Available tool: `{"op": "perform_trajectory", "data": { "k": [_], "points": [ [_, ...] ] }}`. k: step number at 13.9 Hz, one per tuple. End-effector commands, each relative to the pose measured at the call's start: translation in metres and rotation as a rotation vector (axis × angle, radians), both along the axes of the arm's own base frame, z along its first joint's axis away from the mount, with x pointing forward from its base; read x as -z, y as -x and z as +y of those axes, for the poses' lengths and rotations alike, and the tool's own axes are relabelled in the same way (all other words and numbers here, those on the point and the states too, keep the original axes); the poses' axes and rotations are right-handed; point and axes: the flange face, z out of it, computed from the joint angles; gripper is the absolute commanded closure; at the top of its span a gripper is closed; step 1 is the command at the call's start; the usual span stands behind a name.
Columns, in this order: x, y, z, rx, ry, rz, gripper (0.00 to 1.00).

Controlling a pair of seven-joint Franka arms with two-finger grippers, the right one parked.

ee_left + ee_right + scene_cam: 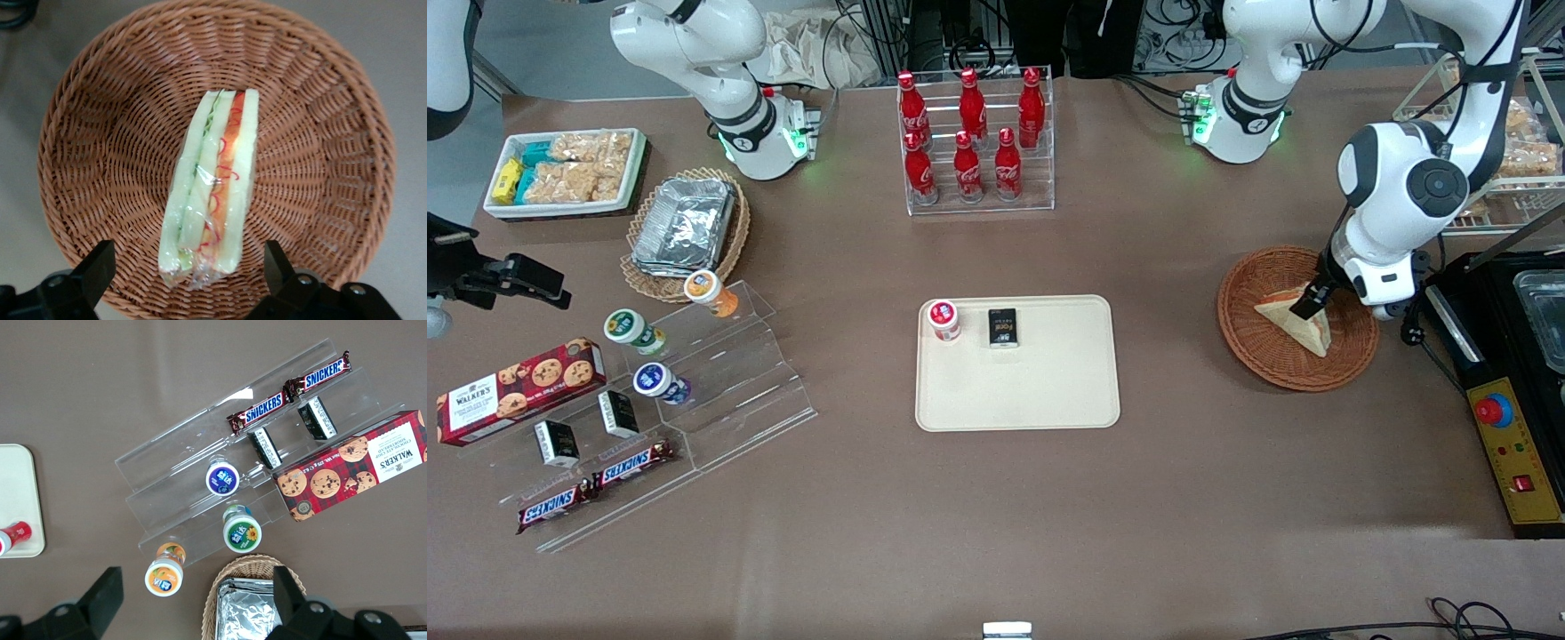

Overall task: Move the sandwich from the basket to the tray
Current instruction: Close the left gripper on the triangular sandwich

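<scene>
Hovering over the basket (pixel 1296 318) now: the tool (pixel 187 277) sits low above the sandwich (pixel 212 183), fingers (pixel 97 267) spread apart, one on each side of the wedge, nothing gripped. The front view puts the tool (pixel 1307 302) right at the sandwich's (pixel 1303 324) upper end, but it is still clear above it.

Sandwich lies in the basket (pixel 100 100), roughly central, wrapped in clear film, cut edge with red, orange and green filling facing up toward the wrist camera. Long axis runs between the fingers, so the bread faces are what the pads would meet. Good alignment as I read it.

Advice for the grasp:
- Descend straight, keep the wedge centred between the fingers. It looks slightly closer to one finger, so a small sideways trim would help.
- Stop short of the weave; fingertips digging into wicker would drag the basket.
- Close gently. Soft bread and slippery film: too much force crushes it, too little lets it slide.
- Grip mid-height on the bread faces, not just the film at the tip.
- Lift vertically until clear of the rim before any travel.

The tray (pixel 1049 400) lies well apart on the surface, near the middle. A small cup (pixel 943 319) and a dark packet (pixel 1002 327) occupy its edge farthest from the front camera; aim for the bare half nearer that camera.
</scene>
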Motion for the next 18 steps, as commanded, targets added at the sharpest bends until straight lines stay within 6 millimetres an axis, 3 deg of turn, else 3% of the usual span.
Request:
{"op": "perform_trajectory", "data": {
  "k": [1,4,5,6,7,13,15,18],
  "points": [
    [0.025,0.004,-0.001,-0.013,-0.009,-0.028,0.0],
    [0.039,0.003,0.0,-0.021,-0.008,-0.028,0.0],
    [0.04,0.002,0.0,-0.031,-0.007,-0.027,0.33],
    [0.038,0.001,0.0,-0.031,-0.008,-0.032,0.89],
    [0.037,0.001,-0.001,-0.033,-0.007,-0.034,1.0],
    [0.024,-0.004,-0.002,-0.016,-0.007,-0.054,1.0],
    [-0.008,-0.009,-0.008,0.04,-0.016,-0.065,1.0],
    [-0.078,-0.023,-0.029,0.228,-0.032,-0.021,1.0]
  ]
}}
